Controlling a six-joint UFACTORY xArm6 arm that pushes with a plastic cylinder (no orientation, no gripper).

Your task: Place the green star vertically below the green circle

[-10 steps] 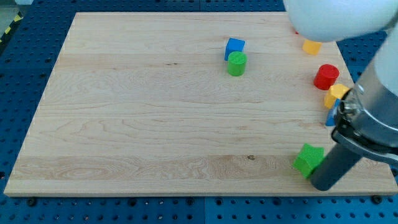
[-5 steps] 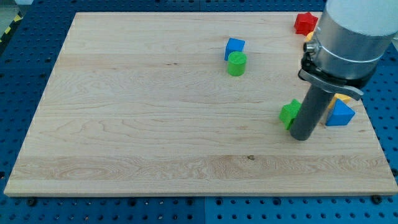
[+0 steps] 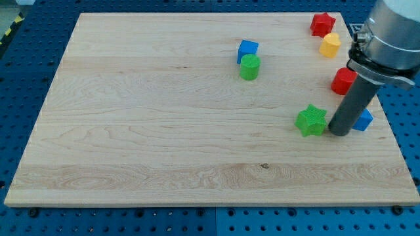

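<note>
One blue block (image 3: 363,120) half-hidden behind rod, my tip (image 3: 339,133) beside green star (image 3: 310,121), no gripper

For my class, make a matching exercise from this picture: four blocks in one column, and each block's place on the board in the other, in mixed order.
1. green star
2. green circle
3. red star
4. yellow block

A. touching the blue cube, below it
B. top right corner
C. just left of my tip
D. just below the red star

Pairs: 1-C, 2-A, 3-B, 4-D
</note>
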